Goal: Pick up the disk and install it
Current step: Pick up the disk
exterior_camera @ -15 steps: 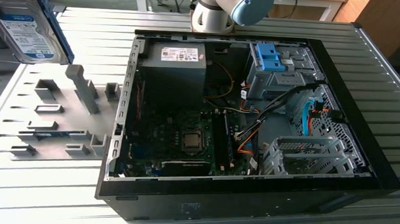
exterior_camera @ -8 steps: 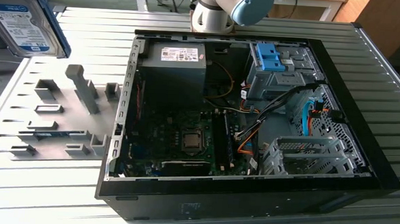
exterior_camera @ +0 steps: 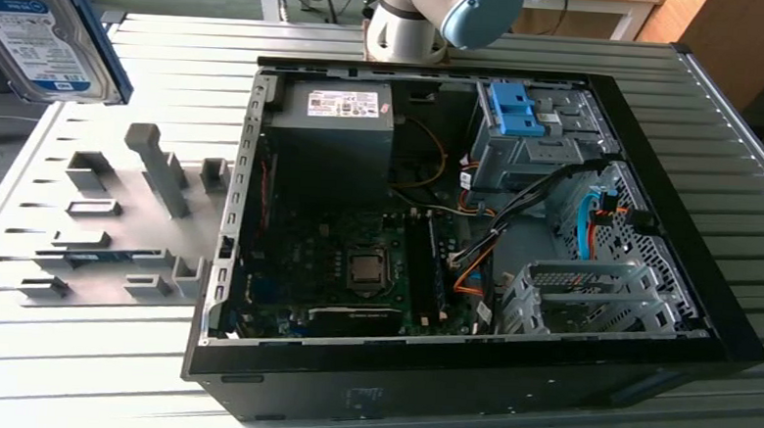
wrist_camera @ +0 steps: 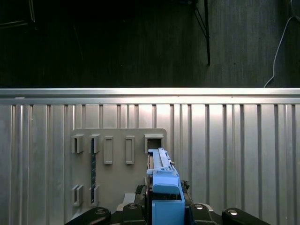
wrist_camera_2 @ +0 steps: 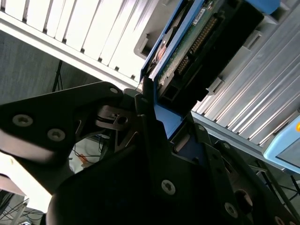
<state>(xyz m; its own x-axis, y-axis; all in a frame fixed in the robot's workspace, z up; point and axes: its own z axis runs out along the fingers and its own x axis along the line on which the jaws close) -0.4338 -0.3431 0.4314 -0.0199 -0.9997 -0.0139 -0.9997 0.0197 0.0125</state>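
Note:
The disk, silver with a white-and-blue label and a bright blue carrier, hangs in the air at the exterior view's upper left, above the table's corner. In the second wrist view my gripper is shut on the disk, its black fingers pressing the blue carrier's sides, with the green circuit board facing the camera. In the first wrist view the disk stands edge-on above the gripper.
An open black computer case lies on the ribbed metal table. A blue bracket sits on its drive bay, and a metal cage is at its near right. A grey slotted holder plate lies left of the case.

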